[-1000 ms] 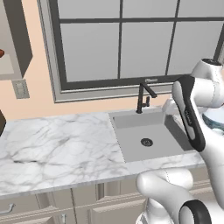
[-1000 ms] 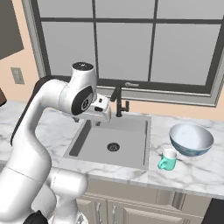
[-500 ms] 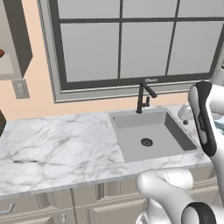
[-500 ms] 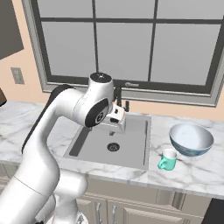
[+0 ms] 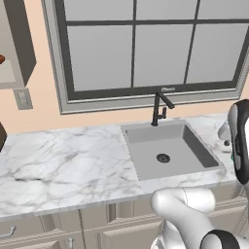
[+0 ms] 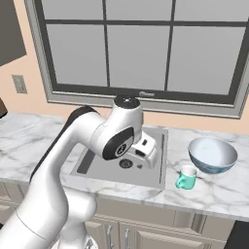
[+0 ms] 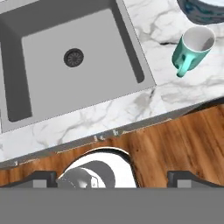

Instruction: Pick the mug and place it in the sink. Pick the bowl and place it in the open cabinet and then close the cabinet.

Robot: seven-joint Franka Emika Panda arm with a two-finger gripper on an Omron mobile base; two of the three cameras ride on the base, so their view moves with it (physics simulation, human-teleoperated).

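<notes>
Marble counter ran under a big window, with the sink recessed at its middle and a black faucet at the basin's 12 o'clock. Gripper sat over the basin's front edge, jaws spread wide, holding nothing. In the hand view the mug stood upright at about 1 o'clock, well apart from the fingertips, handle turned toward the counter edge. In the right base view the mug sat on the counter just right of the sink, with the bowl just beside it at its 1 o'clock. Cabinet hung open at 10 o'clock in the left base view, far from the bowl.

Risks, as a guess: a sloppy descent could clip the rim and tip the mug, or push it into the bowl since the two sat so close; a grab across the handle could twist it loose. No brands, labels or readable writing were seen anywhere.
</notes>
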